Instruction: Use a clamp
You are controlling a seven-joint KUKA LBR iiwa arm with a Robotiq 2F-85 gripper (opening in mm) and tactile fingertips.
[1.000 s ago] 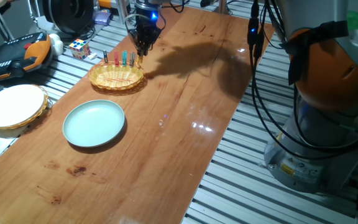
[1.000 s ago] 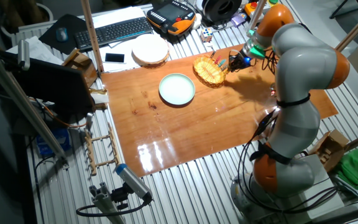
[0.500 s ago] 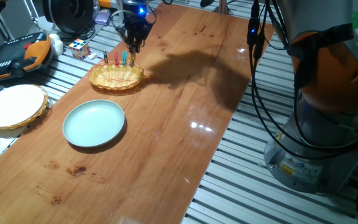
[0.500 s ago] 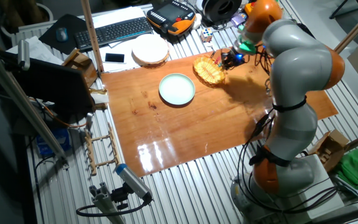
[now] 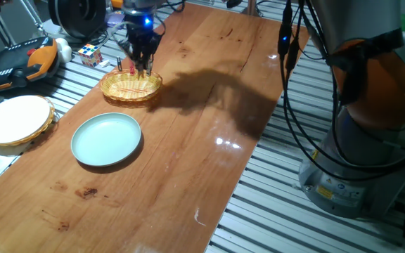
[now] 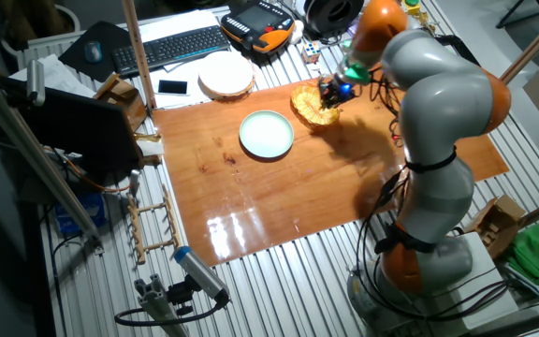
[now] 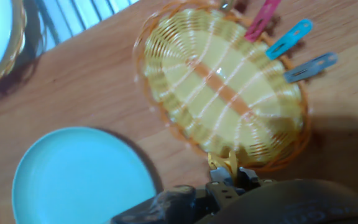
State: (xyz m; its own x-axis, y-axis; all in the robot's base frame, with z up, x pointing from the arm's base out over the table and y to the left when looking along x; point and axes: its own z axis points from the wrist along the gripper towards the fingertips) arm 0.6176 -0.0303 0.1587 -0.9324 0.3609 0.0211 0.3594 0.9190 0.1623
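- Hand view: wicker basket on the desk, pink peg, blue peg and grey-blue peg clipped on its rim.
- Yellow clamp at the basket's near rim, right by the tool; tool's fingers apart or together: can't tell.
- Light blue plate near the basket.
- One fixed view: tool over the basket.

One fixed view sits low and close by the long side of the counter, looking along it toward the wicker basket. The other fixed view looks down from high up and far off, from the other side. The hand view points straight down, very near. All three show the basket and the blue plate.
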